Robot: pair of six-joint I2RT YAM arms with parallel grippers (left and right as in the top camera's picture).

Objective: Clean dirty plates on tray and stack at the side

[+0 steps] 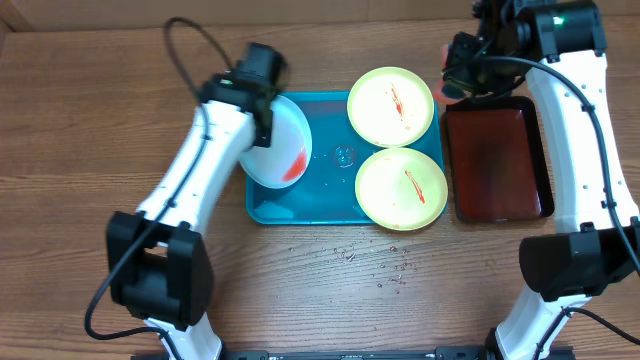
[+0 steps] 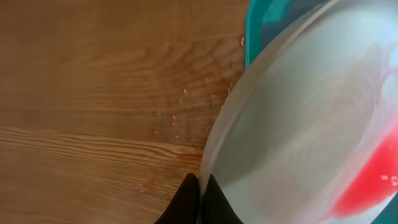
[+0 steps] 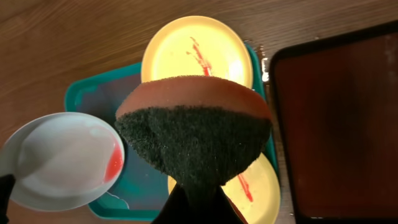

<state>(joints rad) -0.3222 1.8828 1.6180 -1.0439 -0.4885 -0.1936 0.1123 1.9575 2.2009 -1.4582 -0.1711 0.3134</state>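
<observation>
On the wooden tabletop (image 1: pixel 80 120) the turquoise tray (image 1: pixel 330 208) lies in the middle, with a smaller dark-red tray (image 1: pixel 497 165) just beside it on the right. Two of the dirty plates lie flat in the turquoise tray: the far yellow plate (image 1: pixel 390 103) and the near yellow plate (image 1: pixel 402 188), each streaked with red. The white plate (image 1: pixel 275 140) sits tilted over the tray's left edge, with red sauce (image 1: pixel 294 168) pooled at its low side.

We judge these plates to be light, stiff plastic, slick where sauce or water lies. The thin rim is the place to take hold, on a clean stretch away from the red.

The sponge (image 3: pixel 193 134) looks soft and easily squeezed, with its dark scouring face towards the wrist camera.

The left end effector (image 2: pixel 199 196) is closed, pinching the white plate's rim. The right end effector (image 3: pixel 194 202) is closed on the sponge, up above the yellow plates. Small droplets (image 1: pixel 385 270) dot the tabletop near the tray.
</observation>
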